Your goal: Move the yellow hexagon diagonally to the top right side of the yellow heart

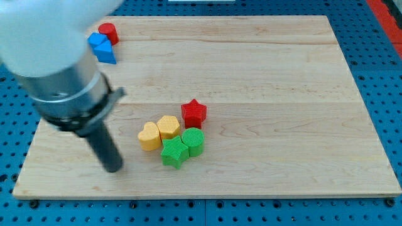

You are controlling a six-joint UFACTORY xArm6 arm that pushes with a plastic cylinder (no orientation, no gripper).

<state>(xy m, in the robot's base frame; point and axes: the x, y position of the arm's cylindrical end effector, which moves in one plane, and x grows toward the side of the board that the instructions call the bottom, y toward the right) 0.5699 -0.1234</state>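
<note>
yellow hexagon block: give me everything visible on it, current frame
The yellow hexagon block is a small, thick, matte piece, plastic or painted wood by its look, lying flat on the light wooden board near the view's bottom centre. Its left side touches the yellow heart block. The red star block sits close at its upper right, and the green star block and green round block crowd its lower edge. My tip is apart, at the view's left of the cluster.

One raised camera looks down on the board [264, 75].
</note>
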